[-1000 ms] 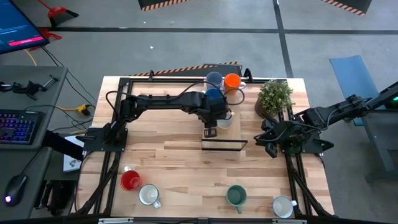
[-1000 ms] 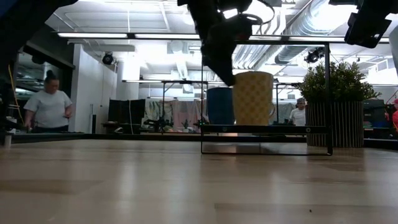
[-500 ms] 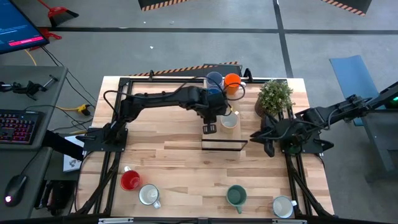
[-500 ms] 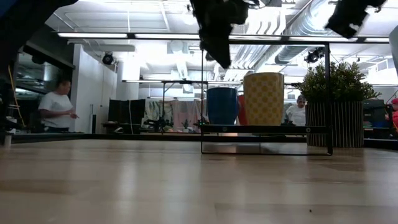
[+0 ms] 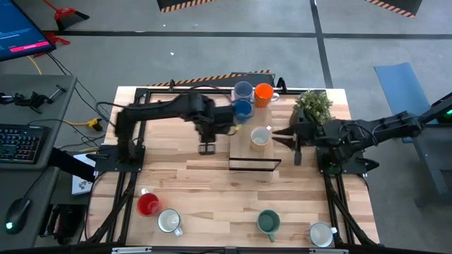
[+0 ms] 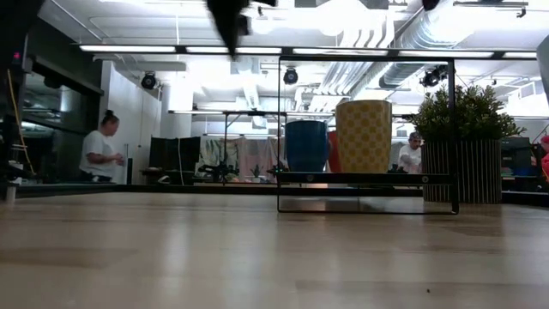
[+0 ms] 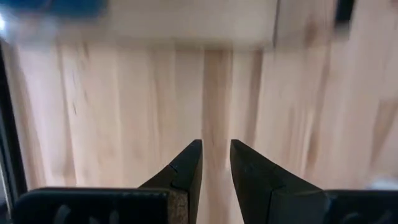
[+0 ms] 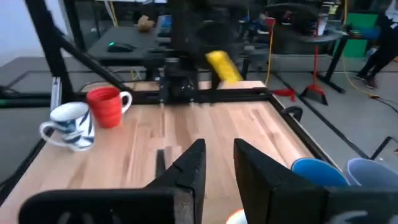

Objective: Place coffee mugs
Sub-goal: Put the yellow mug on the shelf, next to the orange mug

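Note:
A cream checked mug (image 5: 260,136) (image 6: 363,136) stands by its base on a low black-framed shelf (image 6: 412,178), beside a dark blue mug (image 5: 242,109) (image 6: 306,144). Behind them stand a light blue mug (image 5: 243,90) and an orange mug (image 5: 263,92). Near the front edge are a red mug (image 5: 148,204), a white mug (image 5: 169,221), a green mug (image 5: 268,223) and another white mug (image 5: 321,234). My left gripper (image 5: 207,147) (image 7: 215,155) hangs over bare table left of the shelf, pointing down, narrowly open and empty. My right gripper (image 5: 286,138) (image 8: 219,155) points level toward the table's left, right of the cream mug, narrowly open and empty.
A potted green plant (image 5: 313,106) (image 6: 467,129) stands at the far right, close to my right arm. Black frame rails (image 5: 134,127) run along the table's left and right sides. Bare wood lies between the shelf and the front mugs. A person (image 6: 101,154) stands in the room behind.
My left gripper has risen and gone toward the table's left edge, away from the cream mug, which stays upright on the shelf. My right gripper has tipped up to level, rolled, and shifted toward the far edge and the shelf.

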Controlling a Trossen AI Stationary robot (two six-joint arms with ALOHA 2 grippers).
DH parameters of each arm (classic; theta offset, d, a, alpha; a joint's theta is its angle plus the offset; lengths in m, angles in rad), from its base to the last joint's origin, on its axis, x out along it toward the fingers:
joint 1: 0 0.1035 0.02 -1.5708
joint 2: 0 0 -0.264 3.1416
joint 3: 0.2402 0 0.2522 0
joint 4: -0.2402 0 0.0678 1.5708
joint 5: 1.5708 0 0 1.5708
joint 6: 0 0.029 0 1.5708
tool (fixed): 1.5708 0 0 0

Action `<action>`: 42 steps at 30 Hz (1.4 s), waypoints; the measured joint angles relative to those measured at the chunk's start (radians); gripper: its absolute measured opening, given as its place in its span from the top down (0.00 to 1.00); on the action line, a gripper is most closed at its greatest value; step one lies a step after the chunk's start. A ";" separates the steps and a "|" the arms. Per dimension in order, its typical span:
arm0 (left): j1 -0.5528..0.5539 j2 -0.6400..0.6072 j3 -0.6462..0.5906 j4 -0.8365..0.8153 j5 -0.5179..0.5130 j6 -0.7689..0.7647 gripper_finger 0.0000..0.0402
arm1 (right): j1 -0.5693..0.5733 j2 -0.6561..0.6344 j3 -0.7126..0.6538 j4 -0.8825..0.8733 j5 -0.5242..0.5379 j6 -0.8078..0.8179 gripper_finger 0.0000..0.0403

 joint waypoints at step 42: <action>-0.055 -0.650 -0.923 0.662 -0.061 -0.278 0.82 | -0.313 0.601 0.376 -0.656 -0.679 0.015 0.90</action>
